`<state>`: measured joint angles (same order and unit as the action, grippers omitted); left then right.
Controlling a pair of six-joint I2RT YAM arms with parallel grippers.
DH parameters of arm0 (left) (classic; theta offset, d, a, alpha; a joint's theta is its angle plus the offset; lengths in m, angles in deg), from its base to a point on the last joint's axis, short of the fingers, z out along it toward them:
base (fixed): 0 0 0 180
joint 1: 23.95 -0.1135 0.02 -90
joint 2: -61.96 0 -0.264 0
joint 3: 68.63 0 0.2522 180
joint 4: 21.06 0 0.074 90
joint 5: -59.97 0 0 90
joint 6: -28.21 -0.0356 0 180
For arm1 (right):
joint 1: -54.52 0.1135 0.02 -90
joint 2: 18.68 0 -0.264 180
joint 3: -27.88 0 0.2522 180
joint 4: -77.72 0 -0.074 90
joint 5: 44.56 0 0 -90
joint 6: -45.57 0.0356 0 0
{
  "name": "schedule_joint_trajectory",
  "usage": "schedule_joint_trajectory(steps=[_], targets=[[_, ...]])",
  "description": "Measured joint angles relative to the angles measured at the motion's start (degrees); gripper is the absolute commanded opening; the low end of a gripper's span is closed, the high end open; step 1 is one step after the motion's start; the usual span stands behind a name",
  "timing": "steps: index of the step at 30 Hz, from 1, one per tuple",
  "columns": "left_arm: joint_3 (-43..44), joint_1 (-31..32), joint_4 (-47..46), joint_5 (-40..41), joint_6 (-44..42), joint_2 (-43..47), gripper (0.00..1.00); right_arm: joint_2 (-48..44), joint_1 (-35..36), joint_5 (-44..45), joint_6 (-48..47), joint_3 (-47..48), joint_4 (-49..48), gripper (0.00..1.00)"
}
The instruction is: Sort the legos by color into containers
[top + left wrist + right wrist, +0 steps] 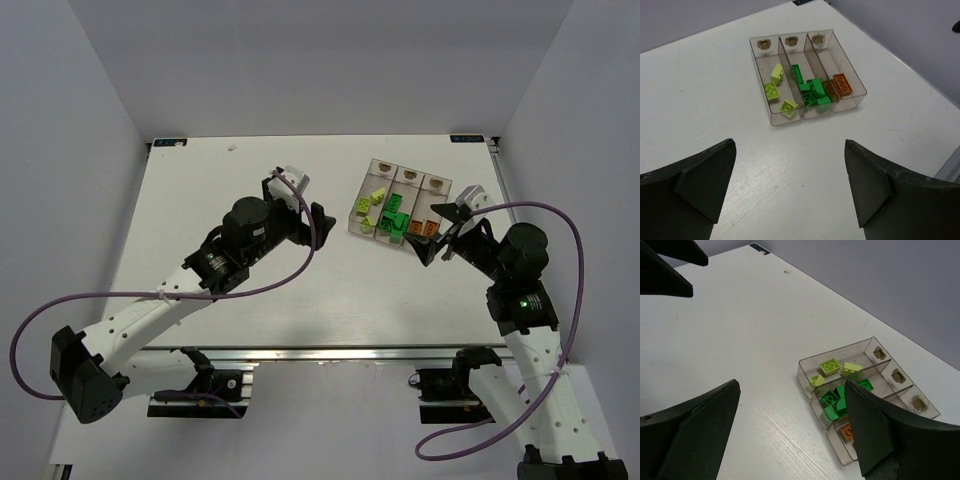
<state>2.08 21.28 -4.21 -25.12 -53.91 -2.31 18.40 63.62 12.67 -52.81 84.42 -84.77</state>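
Observation:
Three joined clear containers (399, 184) sit at the table's back right. They also show in the left wrist view (765, 87) and the right wrist view (807, 366). The left bin holds yellow-green legos (771, 90), the middle bin dark green legos (812, 92), the right bin orange legos (842, 84). My left gripper (318, 222) is open and empty, above bare table left of the bins. My right gripper (432, 240) is open and empty, just near the bins' front right corner.
The white table (250, 180) ends at a metal rail along its near edge. Grey walls close in the back and both sides. A small white speck (232, 147) lies near the table's far edge. Purple cables loop from both arms.

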Motion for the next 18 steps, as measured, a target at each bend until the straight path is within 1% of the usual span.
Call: schedule_joint_trajectory(steps=[4,8,14,18], targets=[[-1.7,0.0,0.5,-0.3,-1.2,-0.3,0.98,-0.6,0.0,0.5,0.7,-1.9,0.0,0.89],[-3.1,0.0,0.3,0.6,-3.0,0.3,0.98,-0.5,0.0,2.9,2.8,-3.3,0.0,0.89],[-3.4,0.0,0.0,0.7,-4.7,0.3,0.98,-0.3,0.0,7.2,7.7,-3.6,-0.6,0.90],[-3.8,0.0,-0.2,0.6,-5.1,0.3,0.98,0.1,0.0,8.1,9.4,-3.6,-1.0,0.89]])
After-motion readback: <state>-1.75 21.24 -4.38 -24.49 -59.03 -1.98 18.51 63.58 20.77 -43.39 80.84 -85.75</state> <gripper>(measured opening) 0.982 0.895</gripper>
